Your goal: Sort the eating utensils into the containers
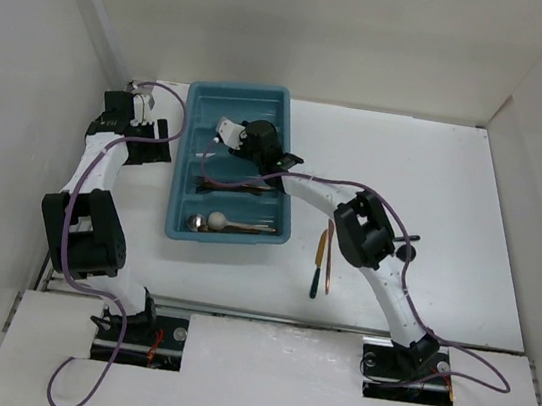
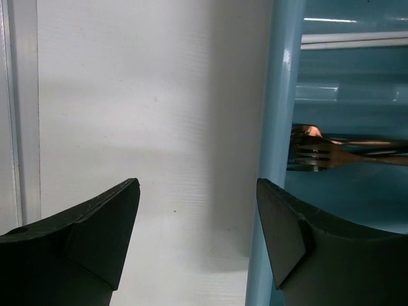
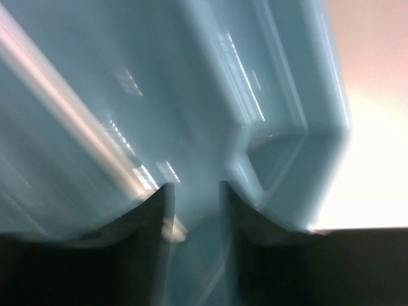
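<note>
The teal tray (image 1: pixel 189 156) lies at the back left of the table. Copper forks (image 1: pixel 236 187) lie in one compartment. A pale-bowled spoon (image 1: pixel 219 221) and other utensils lie in the nearest one. A copper utensil, a green-handled one and a dark one (image 1: pixel 315 282) lie on the table right of the tray. My right gripper (image 1: pixel 249 144) is over the tray's far half. In the blurred right wrist view it (image 3: pixel 193 188) is slightly open, nothing between the fingers, a pale bit by the left finger. My left gripper (image 1: pixel 157 139) is open and empty just outside the tray's left wall (image 2: pixel 280 127). The forks (image 2: pixel 319 154) show beyond that wall.
White walls enclose the table on the left, back and right. The left wall stands close behind my left arm. The right arm's elbow (image 1: pixel 366 232) hangs over the table beside the loose utensils.
</note>
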Motion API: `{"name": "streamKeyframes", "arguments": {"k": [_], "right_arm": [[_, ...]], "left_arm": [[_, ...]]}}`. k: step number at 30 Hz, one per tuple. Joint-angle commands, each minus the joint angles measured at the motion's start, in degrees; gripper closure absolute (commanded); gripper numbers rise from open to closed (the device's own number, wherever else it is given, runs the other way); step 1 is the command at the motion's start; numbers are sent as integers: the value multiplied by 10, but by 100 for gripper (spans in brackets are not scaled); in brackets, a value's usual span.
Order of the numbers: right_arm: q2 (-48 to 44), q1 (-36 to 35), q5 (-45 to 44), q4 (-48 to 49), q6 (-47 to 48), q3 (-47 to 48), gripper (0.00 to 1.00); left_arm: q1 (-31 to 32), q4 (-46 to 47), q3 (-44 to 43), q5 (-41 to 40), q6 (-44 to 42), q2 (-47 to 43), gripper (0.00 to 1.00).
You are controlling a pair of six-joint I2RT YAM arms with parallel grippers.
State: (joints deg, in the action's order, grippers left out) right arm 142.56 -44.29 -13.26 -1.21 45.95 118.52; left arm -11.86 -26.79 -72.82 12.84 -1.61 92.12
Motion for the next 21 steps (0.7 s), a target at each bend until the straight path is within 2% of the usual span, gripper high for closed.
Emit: {"name": "streamKeyframes", "arguments": {"k": [1,5,7,10,11,12,14,15,17,19,20,21], "right_arm": [[-30,-11,-8,38,18,1,43],[-67,-11,-52,74,-15,1,39],[-97,-11,-83,89,-69,1,34],[-187,-11,-147,89,-174,-19,18],[-219,-6,-171,89,-198,-71,9],[-290,-1,-197,89,-224,-106,6],[-371,21,-242,89,-312,-195,0],[-454,34,-238,81,-344,-292,0],[-530,95,-182,34,-455,-413,0],[-608,151,-123,-17,-537,-470,0],[-625,179,-93,-44,-603,-492,0],[-637,221,-45,-71,-623,-510,0]], "left_arm": [[-2,3,-23,-4,-6,-6,29],[-2,3,-29,-4,-6,-11,29],[-2,3,-35,3,-1,-11,29],[-2,3,-65,17,-8,-18,29],[-2,3,-72,22,-15,-25,29],[4,-2,-92,22,-23,-26,29],[17,-18,-117,4,-48,-20,29],[24,-24,-130,3,-53,-13,29],[51,-32,-170,-4,-53,-13,30],[88,-37,-194,-4,-59,-13,30],[103,-37,-199,-4,-59,-13,30],[119,-37,-199,-11,-59,-13,30]]}}
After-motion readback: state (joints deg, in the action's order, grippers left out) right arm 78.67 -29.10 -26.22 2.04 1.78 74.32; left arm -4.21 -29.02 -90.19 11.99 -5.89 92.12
